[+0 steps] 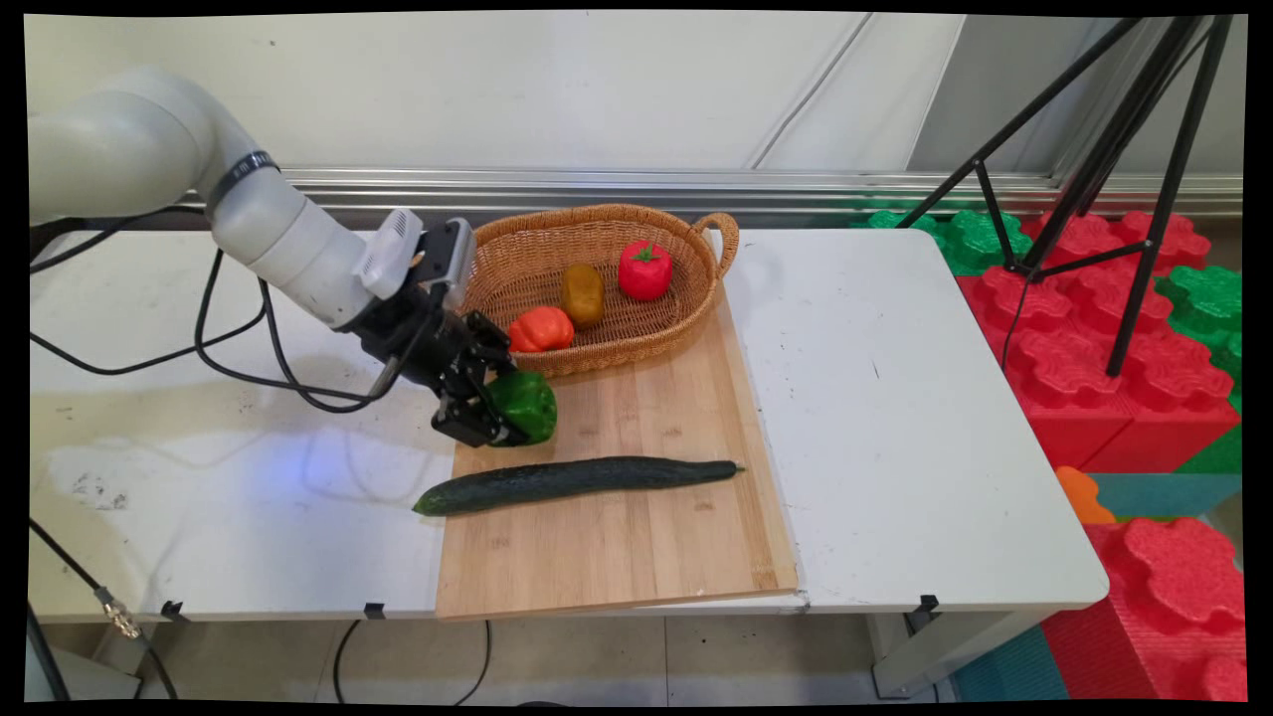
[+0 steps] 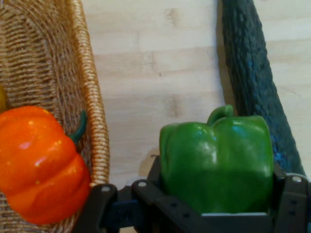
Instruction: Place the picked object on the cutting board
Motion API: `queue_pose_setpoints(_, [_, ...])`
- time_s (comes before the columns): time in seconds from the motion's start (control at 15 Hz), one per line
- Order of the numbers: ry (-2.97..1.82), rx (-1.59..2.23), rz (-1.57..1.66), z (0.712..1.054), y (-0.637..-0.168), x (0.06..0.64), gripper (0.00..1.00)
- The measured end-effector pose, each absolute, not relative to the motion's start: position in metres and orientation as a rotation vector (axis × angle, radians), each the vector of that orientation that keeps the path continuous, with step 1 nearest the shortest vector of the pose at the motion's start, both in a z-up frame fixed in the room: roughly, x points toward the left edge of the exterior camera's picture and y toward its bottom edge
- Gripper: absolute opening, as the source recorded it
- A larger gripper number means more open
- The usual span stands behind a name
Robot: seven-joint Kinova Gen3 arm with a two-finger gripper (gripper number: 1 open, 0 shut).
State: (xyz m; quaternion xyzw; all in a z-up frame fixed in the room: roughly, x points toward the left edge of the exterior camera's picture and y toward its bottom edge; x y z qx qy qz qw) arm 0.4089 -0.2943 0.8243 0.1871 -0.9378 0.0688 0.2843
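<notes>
My black gripper (image 1: 502, 403) is shut on a green bell pepper (image 1: 524, 406), at the left part of the wooden cutting board (image 1: 636, 537). In the hand view the green pepper (image 2: 217, 162) fills the space between the two fingers (image 2: 289, 191), stem pointing away. A long dark cucumber (image 1: 572, 481) lies across the board just in front of the pepper, and the cucumber (image 2: 257, 82) runs along the right side of the hand view. The wicker basket (image 1: 696, 298) stands right behind, holding an orange pepper (image 1: 540, 328), a yellow-brown oval thing and a red tomato (image 1: 644, 269).
The basket rim (image 2: 95, 121) with the orange pepper (image 2: 39, 162) lies close to the gripper's left in the hand view. Black cables (image 1: 239, 348) hang from the arm over the table's left. A black tripod (image 1: 1124, 149) and red and green foam blocks (image 1: 1124, 338) stand at the right.
</notes>
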Motion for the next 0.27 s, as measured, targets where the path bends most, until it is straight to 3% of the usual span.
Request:
queue_pose_setpoints(0.07, [-2.514,0.496,0.188,0.8213,-0.295,0.4077,0.0])
queue_pose_setpoints(0.13, [-2.518,0.493,0.191,0.819,-0.2957,0.4066,1.0])
queue_pose_setpoints(0.27, [-2.525,0.486,0.201,0.8149,-0.297,0.4052,1.0])
